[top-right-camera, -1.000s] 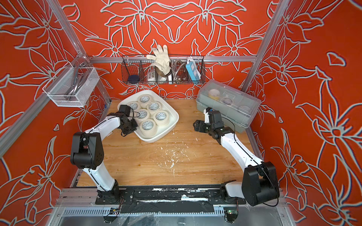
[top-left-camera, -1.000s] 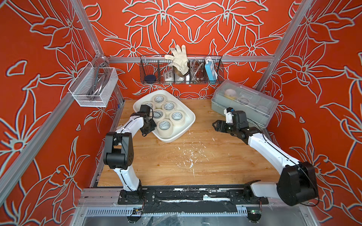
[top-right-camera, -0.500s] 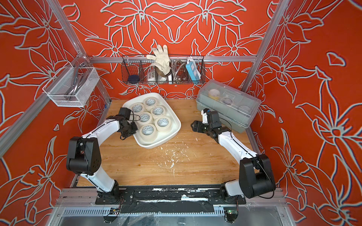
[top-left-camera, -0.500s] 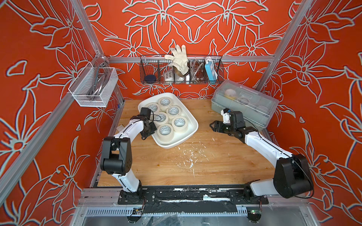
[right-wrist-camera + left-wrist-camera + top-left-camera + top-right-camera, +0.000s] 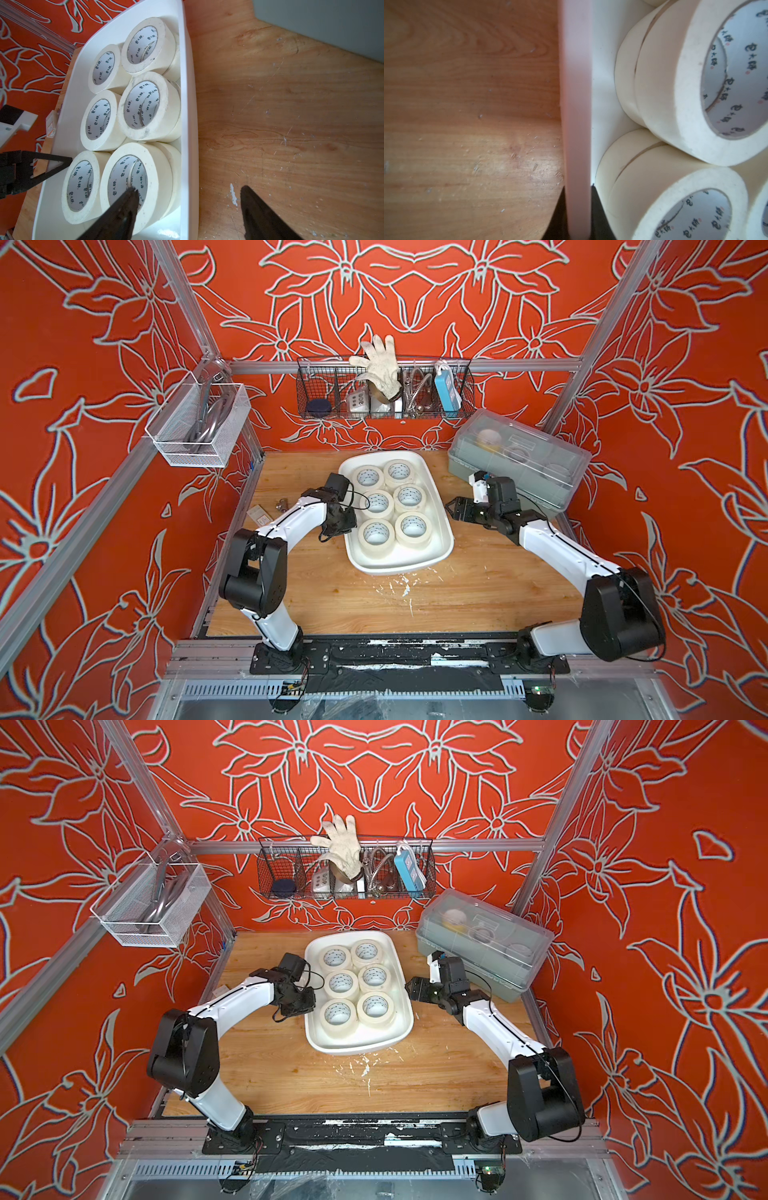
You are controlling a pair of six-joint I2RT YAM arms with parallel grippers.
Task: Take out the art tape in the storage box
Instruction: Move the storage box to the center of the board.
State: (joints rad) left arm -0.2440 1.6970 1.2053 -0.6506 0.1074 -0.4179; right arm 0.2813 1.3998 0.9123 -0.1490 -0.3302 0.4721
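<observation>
The storage box (image 5: 400, 569) (image 5: 358, 1049), a shallow glossy white tub, lies mid-table and holds several cream art tape rolls (image 5: 416, 540) (image 5: 376, 1020), some stacked two high. My left gripper (image 5: 348, 526) (image 5: 309, 1002) is shut on the box's left rim (image 5: 576, 83); in the left wrist view its black fingers pinch that rim at the gripper (image 5: 578, 187), with tape rolls (image 5: 675, 83) just inside. My right gripper (image 5: 451, 508) (image 5: 409, 990) (image 5: 189, 188) is open astride the right rim (image 5: 190, 104), one finger over a tape roll (image 5: 158, 187), the other over bare wood.
A grey-green box with a clear domed lid (image 5: 523, 460) stands at the back right, close behind my right arm. A black wire basket (image 5: 384, 389) hangs on the back wall and a white mesh basket (image 5: 199, 427) on the left. Small bits (image 5: 259, 512) lie by the left edge.
The box has swung and slid from the back left toward the table's middle with my left gripper on its rim. My right gripper has barely moved; the box's right rim has come up to it.
</observation>
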